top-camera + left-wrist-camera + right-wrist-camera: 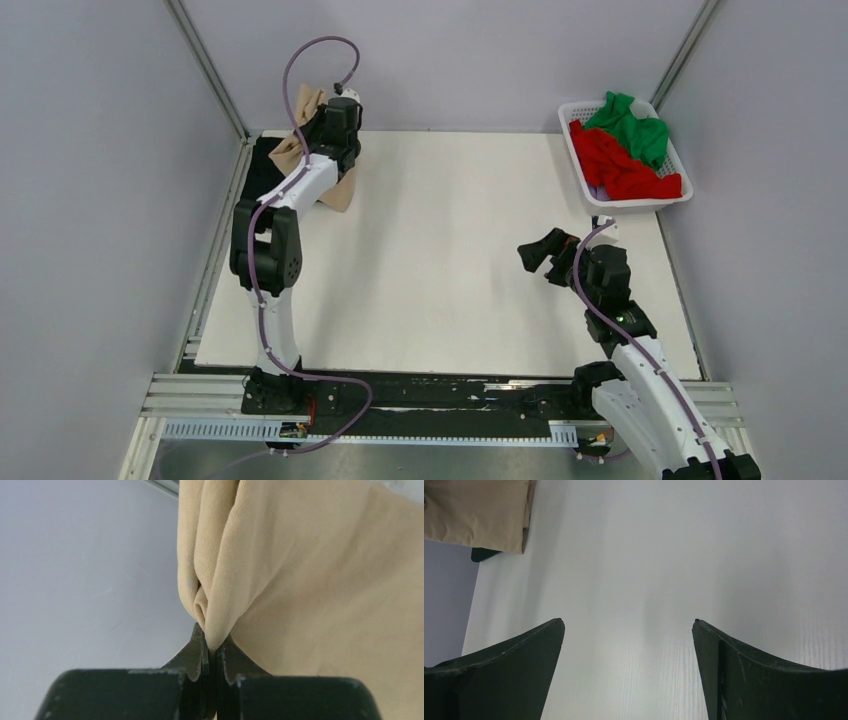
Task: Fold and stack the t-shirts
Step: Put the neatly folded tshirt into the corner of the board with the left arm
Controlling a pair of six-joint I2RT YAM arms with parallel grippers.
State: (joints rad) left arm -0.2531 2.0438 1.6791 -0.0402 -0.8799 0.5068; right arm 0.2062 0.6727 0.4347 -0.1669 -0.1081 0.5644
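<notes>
A fold of the beige t-shirt (310, 580) is clamped in the left pincer (212, 647); the right pincer (628, 622) is held spread above the counter (649, 555).

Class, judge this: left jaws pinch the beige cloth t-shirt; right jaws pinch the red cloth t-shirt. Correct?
No: the right wrist view shows the right jaws open and empty. The red cloth t-shirt lies in the white slatted plastic basket. The rest holds.
</notes>
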